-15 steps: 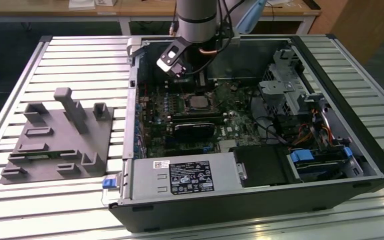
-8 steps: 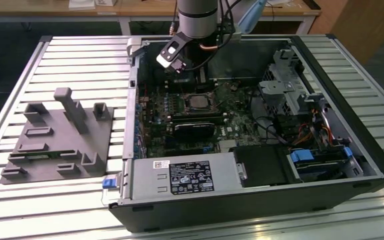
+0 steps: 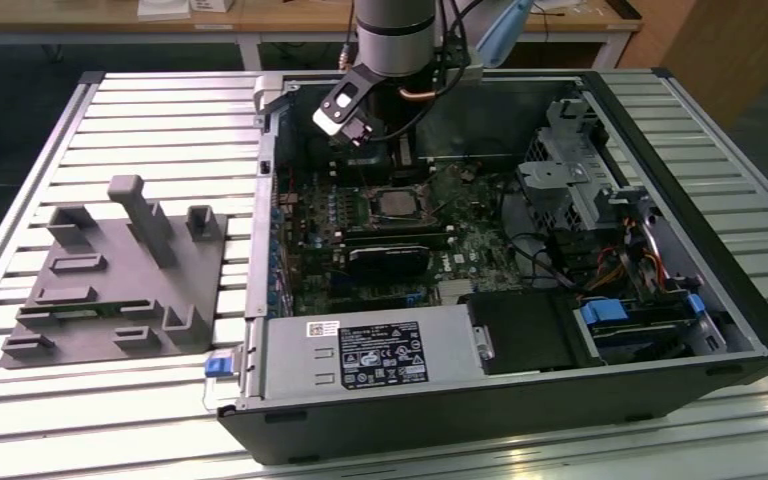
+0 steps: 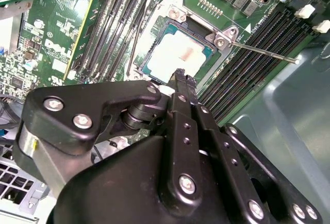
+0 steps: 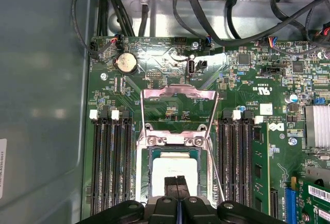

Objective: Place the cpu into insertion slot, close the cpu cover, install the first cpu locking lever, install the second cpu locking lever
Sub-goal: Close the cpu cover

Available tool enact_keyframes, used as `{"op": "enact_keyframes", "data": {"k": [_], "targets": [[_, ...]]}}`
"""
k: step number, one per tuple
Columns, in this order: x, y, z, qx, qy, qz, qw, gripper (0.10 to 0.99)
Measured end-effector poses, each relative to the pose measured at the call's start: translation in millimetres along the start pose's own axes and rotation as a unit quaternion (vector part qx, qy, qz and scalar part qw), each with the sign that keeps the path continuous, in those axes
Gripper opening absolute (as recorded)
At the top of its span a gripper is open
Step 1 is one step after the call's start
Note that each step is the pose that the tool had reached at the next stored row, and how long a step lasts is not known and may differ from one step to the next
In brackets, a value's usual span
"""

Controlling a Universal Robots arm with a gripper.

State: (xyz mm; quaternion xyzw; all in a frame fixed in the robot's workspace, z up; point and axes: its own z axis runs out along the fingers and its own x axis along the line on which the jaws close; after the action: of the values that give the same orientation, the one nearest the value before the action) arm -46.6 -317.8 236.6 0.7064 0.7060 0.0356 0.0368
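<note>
The gripper point(image 5: 177, 183) has its fingers pressed together, empty, tips low over the cpu point(image 5: 172, 166), a pose suited to pressing rather than gripping. The cpu lies flat, top up, in the insertion slot point(image 5: 170, 140), above the exterior view's centre. Being square, it has no long axis. The cpu cover point(image 5: 178, 92) is flipped back.

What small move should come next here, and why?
Probably shift the tool from the cpu toward the cover: the cpu already lies in the slot, and the cover stands open beyond it, so closing it looks due.
</note>
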Motion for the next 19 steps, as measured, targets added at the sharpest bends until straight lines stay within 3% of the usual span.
{"op": "enact_keyframes", "data": {"k": [8, 19], "targets": [[0.0, 0.3, -2.6, 0.0, -0.0001, 0.0, 1.0, 0.106], [0.0, 2.7, -26.4, 0.0, 0.0, 0.0, 1.0, 0.106]]}}
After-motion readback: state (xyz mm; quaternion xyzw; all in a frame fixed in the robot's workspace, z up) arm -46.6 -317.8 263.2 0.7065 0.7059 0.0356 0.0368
